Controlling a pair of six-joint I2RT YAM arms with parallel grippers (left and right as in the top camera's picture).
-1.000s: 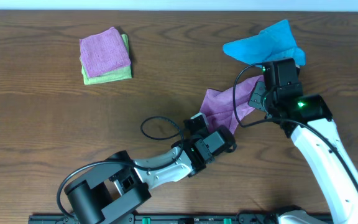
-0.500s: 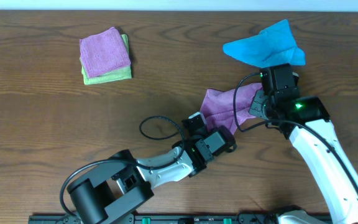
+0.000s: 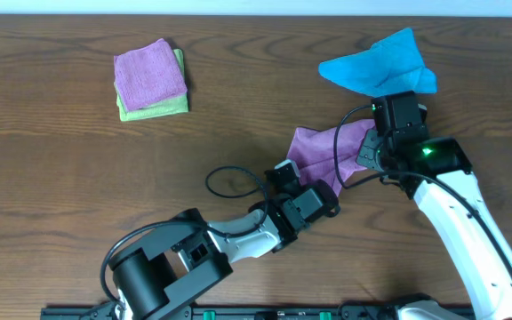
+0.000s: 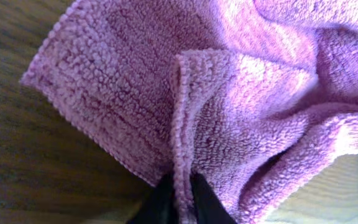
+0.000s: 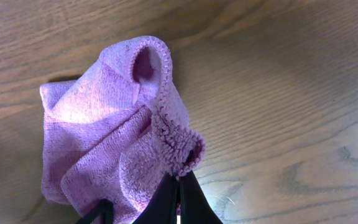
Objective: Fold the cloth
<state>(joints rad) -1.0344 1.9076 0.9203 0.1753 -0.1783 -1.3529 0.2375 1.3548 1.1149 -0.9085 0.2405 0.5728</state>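
Note:
The mauve cloth (image 3: 312,151) lies bunched on the wooden table, between the two arms. My left gripper (image 3: 325,188) is at its near edge. In the left wrist view the two dark fingers (image 4: 160,205) are pinched on an upright hem fold of the cloth (image 4: 241,93), so the left gripper (image 4: 182,202) is shut on it. My right gripper (image 3: 364,149) has the far right corner. In the right wrist view the right gripper (image 5: 179,186) is shut, with a rolled edge of the cloth (image 5: 104,124) caught at its tips and the rest hanging in a bundle over the wood.
A bright blue cloth (image 3: 379,64) lies crumpled at the back right, just behind the right arm. At the back left a folded pinker purple cloth (image 3: 149,76) rests on a green one (image 3: 156,108). A black cable loop (image 3: 229,182) sticks out from the left arm above the table.
My left gripper has gone from open to shut on the cloth's near hem. The right gripper has moved slightly towards the near side with its corner of the cloth.

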